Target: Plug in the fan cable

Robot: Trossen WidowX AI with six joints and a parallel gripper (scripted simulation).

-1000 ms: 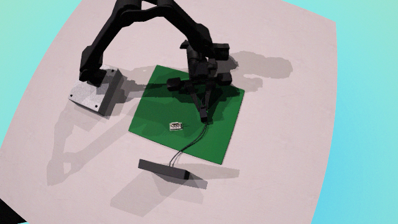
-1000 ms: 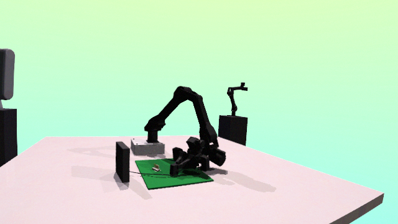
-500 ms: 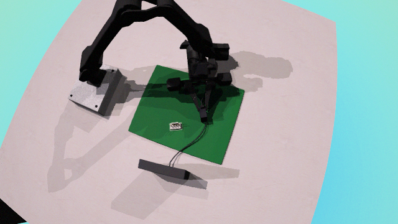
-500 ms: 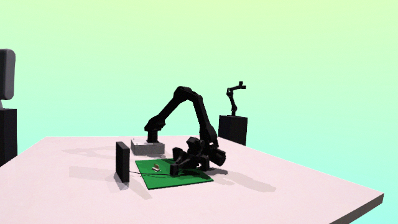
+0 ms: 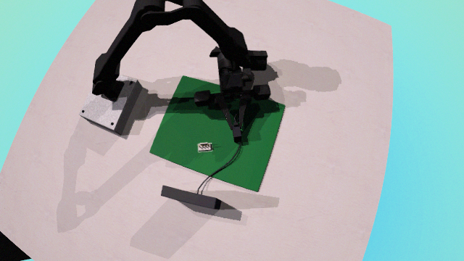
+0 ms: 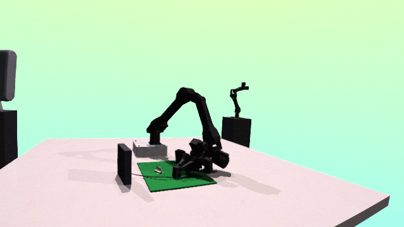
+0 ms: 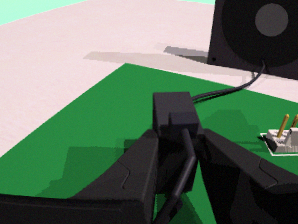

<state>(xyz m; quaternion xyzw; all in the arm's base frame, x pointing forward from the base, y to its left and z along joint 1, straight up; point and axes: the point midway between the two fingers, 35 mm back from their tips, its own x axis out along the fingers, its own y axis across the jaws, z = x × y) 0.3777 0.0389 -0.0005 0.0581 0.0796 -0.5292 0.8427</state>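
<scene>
Pale pinkish bench against a flat green-to-cyan backdrop. Second small dark arm on a black pedestal stands behind the far edge; dark monitor-like block at far left of the exterior view.

Arm: black, mounted on a grey metal base block at one side of the bench, arched high and reaching down over the board.

Board: flat green square lying on the bench, partly shaded by the arm.

Fan: black slab standing on edge on the bench just beside the board's near edge, not on it. Round rotor face visible in the wrist view.

Cable: thin dark pair running from the fan across the board edge up to the plug.

Gripper: low over the board, tilted steeply; fingers clamped on the plug.

Plug: small black block sticking out past the fingertips, above the green surface; whether it touches the board cannot be told.

Fan header: small pale socket with upright gold pins, on the board, near the plug but apart from it, nothing seated on it.
</scene>
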